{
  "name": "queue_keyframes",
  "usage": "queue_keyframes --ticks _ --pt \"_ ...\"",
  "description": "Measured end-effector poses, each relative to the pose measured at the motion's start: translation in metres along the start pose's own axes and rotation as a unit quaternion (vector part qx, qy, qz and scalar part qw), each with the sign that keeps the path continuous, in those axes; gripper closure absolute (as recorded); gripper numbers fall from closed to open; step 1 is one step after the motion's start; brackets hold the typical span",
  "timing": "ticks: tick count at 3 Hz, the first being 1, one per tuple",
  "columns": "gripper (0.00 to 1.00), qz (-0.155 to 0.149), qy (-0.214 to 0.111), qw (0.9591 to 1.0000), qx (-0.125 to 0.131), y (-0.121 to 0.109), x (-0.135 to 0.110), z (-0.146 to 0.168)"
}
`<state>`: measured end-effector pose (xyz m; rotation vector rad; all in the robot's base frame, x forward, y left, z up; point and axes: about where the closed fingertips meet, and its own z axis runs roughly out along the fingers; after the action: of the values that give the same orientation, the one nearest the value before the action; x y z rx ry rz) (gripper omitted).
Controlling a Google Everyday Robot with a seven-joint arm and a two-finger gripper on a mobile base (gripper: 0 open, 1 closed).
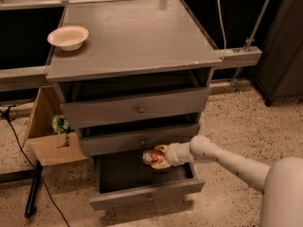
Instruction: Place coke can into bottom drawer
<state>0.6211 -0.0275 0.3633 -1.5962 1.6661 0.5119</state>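
Observation:
The red coke can [150, 157] is held on its side in my gripper [156, 157], which is shut on it. Both hover over the back of the pulled-out bottom drawer [147, 194], just under the front of the middle drawer [140, 140]. The drawer's dark inside lies below the can. My white arm [227, 160] reaches in from the lower right.
A white bowl [68, 36] sits at the left edge of the cabinet top [137, 37]. The top drawer [137, 109] is slightly open. A cardboard box [49, 136] with a green item stands on the floor to the left, beside a black cable.

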Motion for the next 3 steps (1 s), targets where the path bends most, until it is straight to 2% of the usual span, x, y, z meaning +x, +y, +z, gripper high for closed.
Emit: queue_keyframes --ticks 1,2,3 --pt "1.00 -0.004 -0.020 0.9998 0.000 0.004 0.043 0.029" --pt "1.00 -0.007 -0.028 0.9996 -0.002 0.007 0.071 0.048" --pt "1.00 -0.009 -0.031 0.9995 -0.004 0.008 0.087 0.061"
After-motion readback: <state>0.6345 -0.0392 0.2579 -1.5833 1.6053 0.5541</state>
